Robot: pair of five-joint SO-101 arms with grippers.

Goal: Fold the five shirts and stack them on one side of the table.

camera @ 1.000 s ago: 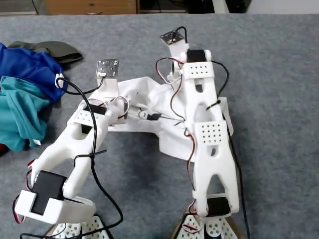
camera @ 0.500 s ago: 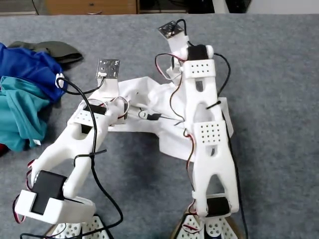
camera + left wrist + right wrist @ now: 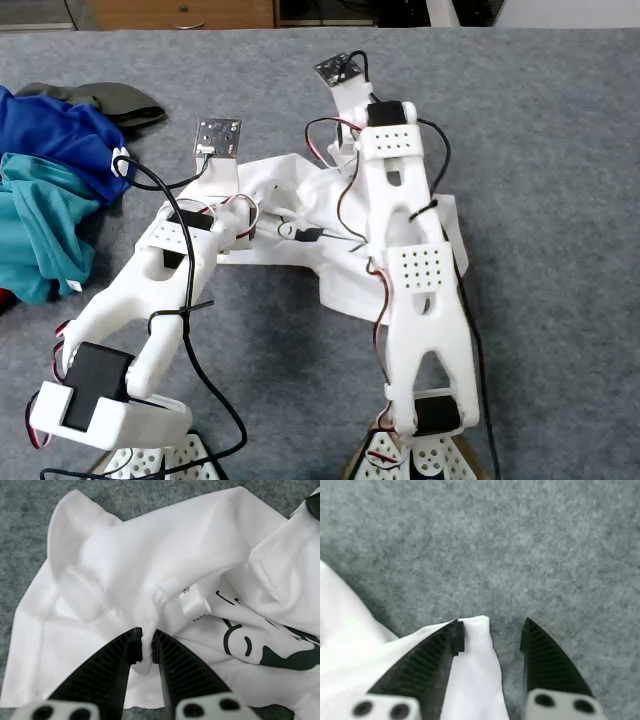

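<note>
White shirt (image 3: 338, 282): lying crumpled on the grey table (image 3: 560, 150), right under both grippers and partly hiding beneath the two white arms. Being pinched by the left gripper (image 3: 145, 640), fingers pressed together on a small raised fold of cloth. Puffing up in soft bumps just past those fingertips. Showing a little sewn tag (image 3: 192, 602) just ahead of the left gripper and a black drawing (image 3: 280, 650) farther out.

Right gripper (image 3: 492, 625): hanging low over the table at the shirt's edge, fingers spread apart and holding nothing. Having one corner of the white cloth poking into the gap, close against one finger (image 3: 440, 650) and apart from the other. Facing bare grey table just beyond the fingertips.

Blue shirt (image 3: 50, 130), teal shirt (image 3: 40, 235) and dark green shirt (image 3: 115, 100): lying in a loose heap well apart from both grippers, out past the left gripper on the side away from the right one. Not touching the white shirt.

Black cable (image 3: 188, 290): looping over the left arm and running down toward its base. Thin red and black wires (image 3: 343, 200): hanging along the right arm, crossing over the white cloth below.
</note>
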